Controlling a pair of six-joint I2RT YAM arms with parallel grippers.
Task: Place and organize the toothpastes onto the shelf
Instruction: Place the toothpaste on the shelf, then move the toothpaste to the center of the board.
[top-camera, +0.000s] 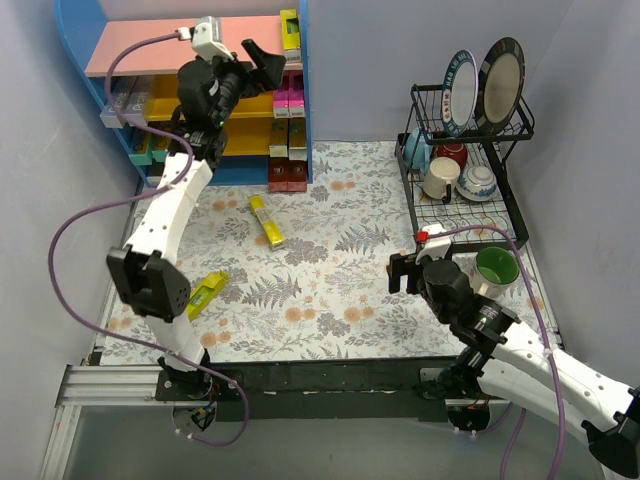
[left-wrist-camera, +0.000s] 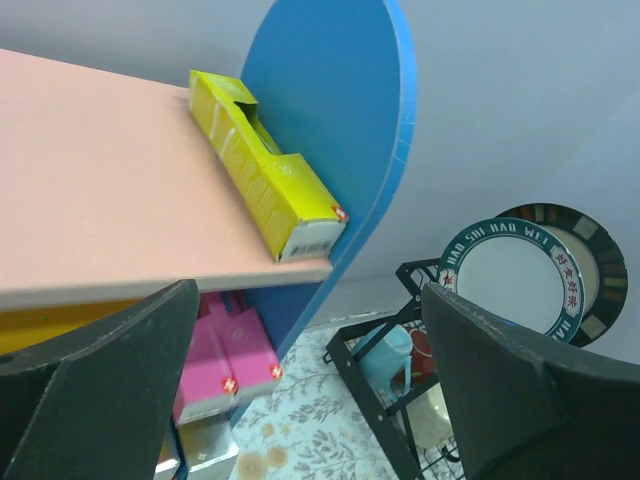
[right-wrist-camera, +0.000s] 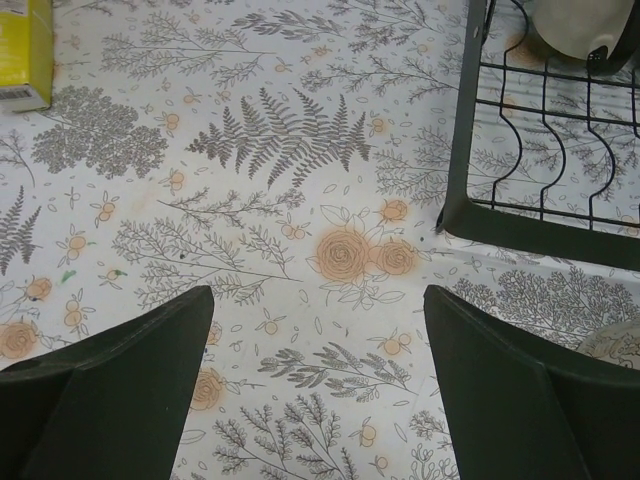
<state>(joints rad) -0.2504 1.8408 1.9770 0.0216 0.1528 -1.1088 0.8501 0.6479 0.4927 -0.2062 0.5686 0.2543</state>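
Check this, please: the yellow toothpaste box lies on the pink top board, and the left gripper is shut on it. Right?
Not quite. The left wrist view shows the left gripper open, apart from the yellow toothpaste box. The box does lie on the pink top board.

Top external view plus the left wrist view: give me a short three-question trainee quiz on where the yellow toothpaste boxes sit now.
1. True or false: the jaws of the left arm are clamped on the yellow cardboard toothpaste box lying on the shelf's pink top board.
2. Multiple choice: how many other yellow boxes lie on the floral tablecloth? A none, B two, C five.
3. Short answer: what colour is the shelf side panel beside the top-board box?
Key: 1 false, the jaws stand open and clear of it; 2 B; 3 blue.
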